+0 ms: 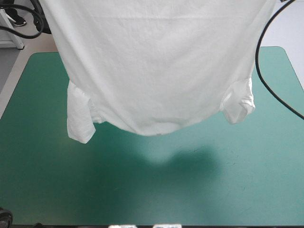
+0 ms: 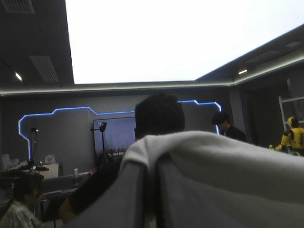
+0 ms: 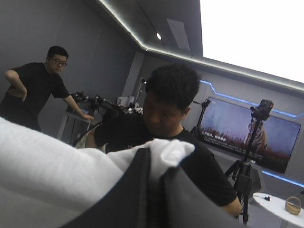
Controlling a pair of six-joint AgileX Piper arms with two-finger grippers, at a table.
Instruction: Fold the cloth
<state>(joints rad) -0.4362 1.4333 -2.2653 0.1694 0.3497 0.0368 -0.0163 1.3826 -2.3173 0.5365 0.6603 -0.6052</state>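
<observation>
Evidently lifting: left tool (image 2: pixel 151 161) and right tool (image 3: pixel 156 166) clamped the T-shirt (image 1: pixel 156 71) above the bench (image 1: pixel 199 190); lowering it flat seemed next.

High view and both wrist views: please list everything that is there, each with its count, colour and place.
T-shirt: one, white, hanging spread out over the table, its upper edge beyond the high view, one short sleeve dangling at each side.
Table: one, teal-green cover, below the T-shirt, whose shadow falls on the near middle.
Left gripper: one, black fingers, raised, shut on a fold of the T-shirt that drapes over the tips.
Right gripper: one, black fingers, raised, shut on another fold of the T-shirt.
</observation>
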